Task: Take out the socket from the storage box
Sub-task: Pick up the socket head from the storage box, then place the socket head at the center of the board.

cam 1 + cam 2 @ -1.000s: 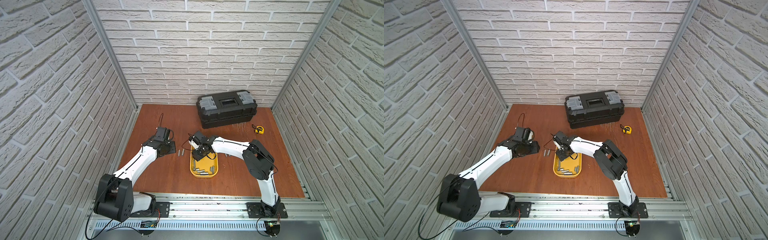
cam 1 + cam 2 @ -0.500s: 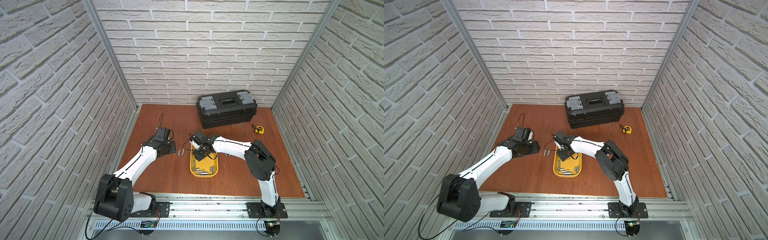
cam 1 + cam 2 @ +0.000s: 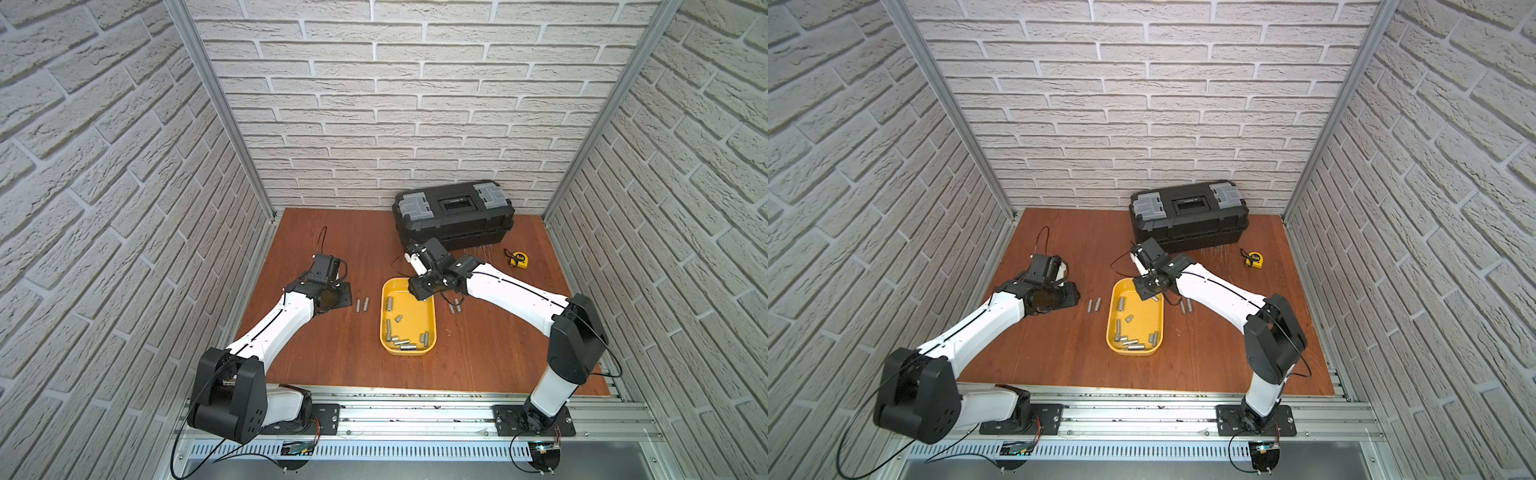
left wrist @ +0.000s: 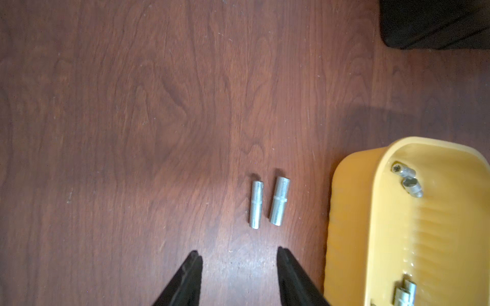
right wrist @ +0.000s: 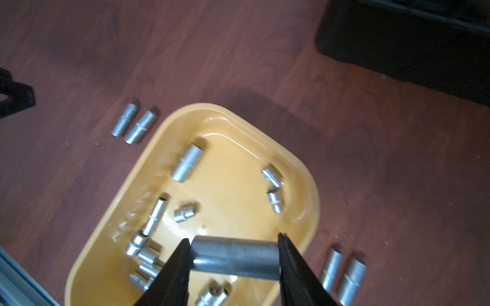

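At the centre of a top view, above the upper end of the storage box (image 3: 415,316), a socket (image 5: 236,258) is gripped end to end by the right gripper (image 5: 233,237): lift-out is judged under way. Next, rim clearance and a set-down on the table (image 3: 332,353) are called for. Roughly ten other sockets (image 5: 187,163) lie inside; the left gripper (image 4: 238,251) is seen open, empty.

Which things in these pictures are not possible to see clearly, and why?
- Both top views: the socket held by the right gripper is hidden under its wrist.
- Left wrist view: the storage box is cut off by the frame edge.
- Right wrist view: the toolbox is dark, blurred, cut off.
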`<state>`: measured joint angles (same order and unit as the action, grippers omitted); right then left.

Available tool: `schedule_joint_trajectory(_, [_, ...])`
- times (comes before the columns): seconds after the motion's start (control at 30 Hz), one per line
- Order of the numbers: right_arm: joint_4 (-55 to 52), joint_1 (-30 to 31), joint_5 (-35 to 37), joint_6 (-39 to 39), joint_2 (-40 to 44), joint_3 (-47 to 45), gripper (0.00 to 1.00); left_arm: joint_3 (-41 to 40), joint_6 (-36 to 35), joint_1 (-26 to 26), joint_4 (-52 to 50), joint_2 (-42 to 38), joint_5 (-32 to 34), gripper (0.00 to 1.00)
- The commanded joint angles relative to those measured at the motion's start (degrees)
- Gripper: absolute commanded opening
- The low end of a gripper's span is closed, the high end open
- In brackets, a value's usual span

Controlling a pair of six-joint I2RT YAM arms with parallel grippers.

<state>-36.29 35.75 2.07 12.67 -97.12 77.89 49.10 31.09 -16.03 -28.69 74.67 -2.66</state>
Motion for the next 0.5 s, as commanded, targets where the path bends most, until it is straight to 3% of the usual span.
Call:
schedule_joint_trajectory(0.0, [-0.43, -4.23, 1.54, 2.36, 4.66, -5.37, 0.45, 0.81, -0.76, 0.39, 1.0, 0.02, -0.89, 0.49])
schedule_joint_trajectory(0.2, [0.69, -12.55, 1.69, 4.86, 10.05, -14.64, 0.44, 2.05, -1.63, -0.6, 1.09, 1.07, -1.46, 0.5])
schedule_joint_trajectory(0.47, [2.47, -18.91, 0.5, 5.94, 8.27, -18.8, 0.44, 3.19, -1.94, -2.14, 1.0, 2.73, -1.41, 0.5])
